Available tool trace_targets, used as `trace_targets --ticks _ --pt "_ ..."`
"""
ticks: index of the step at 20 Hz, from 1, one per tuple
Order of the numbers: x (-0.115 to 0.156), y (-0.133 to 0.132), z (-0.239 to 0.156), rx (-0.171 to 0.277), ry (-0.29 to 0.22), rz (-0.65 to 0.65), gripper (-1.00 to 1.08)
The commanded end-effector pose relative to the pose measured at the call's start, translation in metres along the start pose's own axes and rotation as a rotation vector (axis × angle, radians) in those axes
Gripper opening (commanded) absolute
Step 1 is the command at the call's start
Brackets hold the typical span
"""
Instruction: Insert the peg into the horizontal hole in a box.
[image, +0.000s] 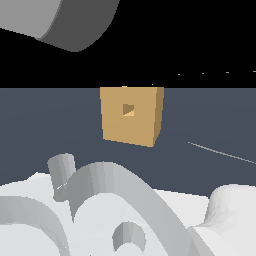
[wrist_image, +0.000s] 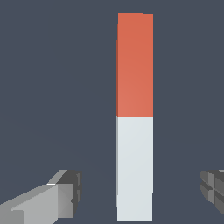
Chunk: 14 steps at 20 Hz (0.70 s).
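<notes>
The tan box (image: 131, 116) stands on the dark floor in the middle of the exterior view, its small dark square hole (image: 128, 109) in the face turned toward the camera. The peg (wrist_image: 134, 118) shows only in the wrist view: a slim bar lying flat on the floor, one half orange-red, the other pale grey-white. My gripper (wrist_image: 142, 194) is open above it, one finger (wrist_image: 61, 197) on each side of the white half, both well apart from the bar. In the exterior view the peg and the fingers are hidden behind the arm.
The arm's pale grey links (image: 110, 210) fill the lower part of the exterior view, and another grey link (image: 65, 20) crosses the upper left corner. Dark floor surrounds the box.
</notes>
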<state>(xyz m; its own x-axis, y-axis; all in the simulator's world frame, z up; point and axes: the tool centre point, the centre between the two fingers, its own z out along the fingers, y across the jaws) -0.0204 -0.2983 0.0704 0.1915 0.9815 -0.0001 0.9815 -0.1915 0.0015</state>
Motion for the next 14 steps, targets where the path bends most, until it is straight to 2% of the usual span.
trace_targets --ticks 1,14 --pt "-0.0084 0.0009 0.0041 0.001 0.0 0.003 1.0" --pt "-0.0098 0.0012 0.0138 0.002 0.0 0.005 1.0"
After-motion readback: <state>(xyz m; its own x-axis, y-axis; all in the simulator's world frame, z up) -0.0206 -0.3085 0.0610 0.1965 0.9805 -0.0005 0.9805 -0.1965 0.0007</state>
